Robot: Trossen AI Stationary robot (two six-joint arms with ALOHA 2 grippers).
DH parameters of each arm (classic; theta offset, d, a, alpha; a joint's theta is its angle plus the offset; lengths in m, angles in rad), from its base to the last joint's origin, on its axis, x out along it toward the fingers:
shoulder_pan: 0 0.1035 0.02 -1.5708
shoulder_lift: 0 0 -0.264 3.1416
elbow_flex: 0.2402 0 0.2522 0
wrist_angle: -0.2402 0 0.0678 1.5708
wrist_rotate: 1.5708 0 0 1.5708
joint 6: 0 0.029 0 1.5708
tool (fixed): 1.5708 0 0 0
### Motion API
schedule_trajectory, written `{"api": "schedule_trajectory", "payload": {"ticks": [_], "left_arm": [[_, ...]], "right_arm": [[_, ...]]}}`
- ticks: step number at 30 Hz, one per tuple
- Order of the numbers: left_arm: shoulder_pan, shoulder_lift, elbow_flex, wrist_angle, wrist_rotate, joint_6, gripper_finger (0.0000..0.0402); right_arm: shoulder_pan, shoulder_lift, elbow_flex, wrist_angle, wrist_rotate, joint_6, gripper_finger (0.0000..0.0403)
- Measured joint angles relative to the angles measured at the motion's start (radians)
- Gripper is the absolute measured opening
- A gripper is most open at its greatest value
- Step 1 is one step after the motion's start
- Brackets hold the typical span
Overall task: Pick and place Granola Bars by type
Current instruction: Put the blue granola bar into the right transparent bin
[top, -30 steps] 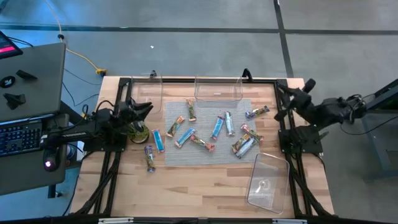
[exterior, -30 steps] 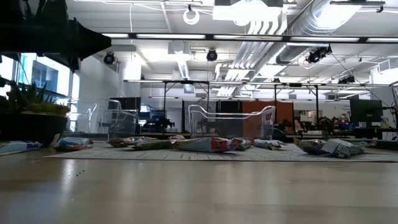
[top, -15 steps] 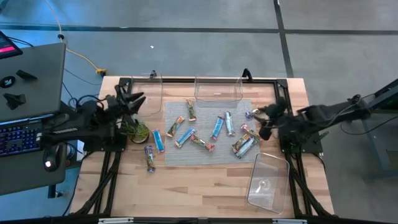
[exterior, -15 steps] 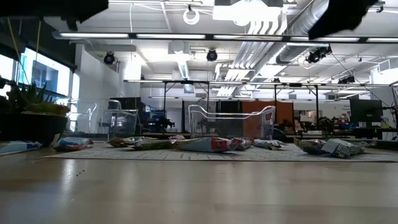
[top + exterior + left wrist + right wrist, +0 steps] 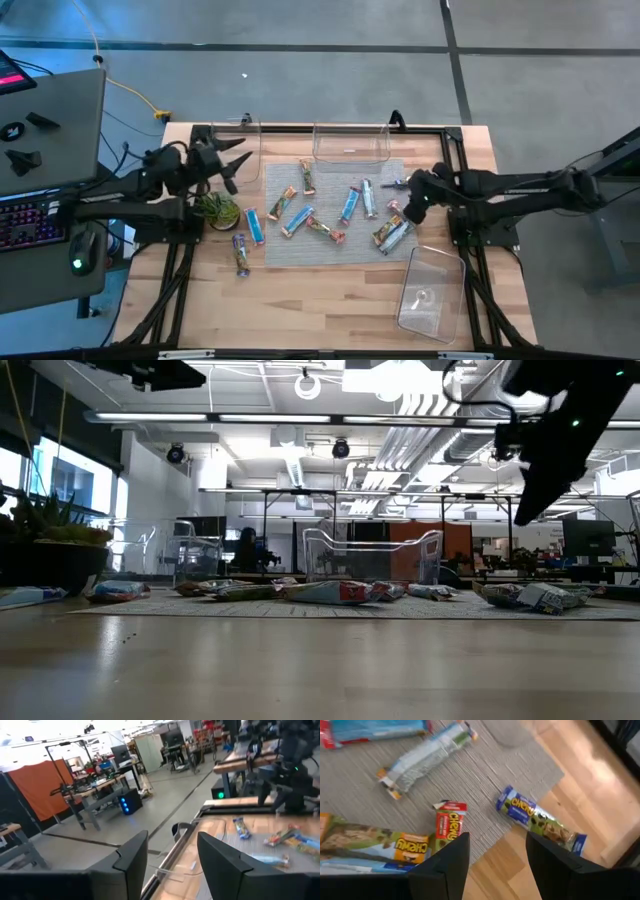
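Two end effectors, both part open and empty: my right end effector [image 5: 416, 197] hovers at three o'clock above the Chewy bar [image 5: 448, 823]; left end effector [image 5: 228, 165] waits at nine o'clock.

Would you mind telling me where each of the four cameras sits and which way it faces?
High view: above the table, looking straight down; both arms show, left gripper by the plant and right gripper over the granola bars.
Low view: at table-top height, looking level across the bars into the room; the right arm hangs at upper right.
Left wrist view: on the left arm, past its open fingers toward the table's far edge and room.
Right wrist view: on the right arm, looking down past open fingers at the mat.
Shared: both wrist views show bars on the mat.
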Motion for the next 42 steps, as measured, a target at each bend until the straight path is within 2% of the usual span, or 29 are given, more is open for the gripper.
{"api": "schedule_trajectory", "payload": {"ticks": [2,7,14,20,26,31,37,42], "left_arm": [[0.000,0.021,0.001,0.001,0.000,0.001,0.0168],[0.000,0.070,0.001,0.001,0.000,0.000,0.0168],[0.000,0.110,0.001,0.001,-0.002,-0.001,0.0168],[0.000,0.113,0.001,0.001,-0.002,-0.001,0.0168],[0.000,0.113,0.001,-0.009,0.012,-0.001,0.0168],[0.000,0.113,0.001,-0.009,0.038,-0.001,0.0168],[0.000,0.113,0.001,-0.009,0.038,-0.001,0.0168],[0.000,0.113,0.001,-0.009,0.038,-0.001,0.0168]], "right_arm": [[-0.074,0.024,0.000,0.006,-0.061,-0.035,0.0179],[-0.250,0.105,0.000,0.013,-0.110,-0.056,0.0179],[-0.456,0.214,0.000,0.039,-0.036,0.065,0.0179],[-0.590,0.282,0.000,0.140,-0.094,0.169,0.0179],[-0.669,0.361,0.000,0.162,-0.103,0.172,0.0172],[-0.704,0.429,-0.021,0.215,-0.191,0.165,0.0152],[-0.716,0.464,-0.032,0.259,-0.162,0.157,0.0138],[-0.716,0.449,-0.035,0.270,-0.177,0.109,0.0135]]}}
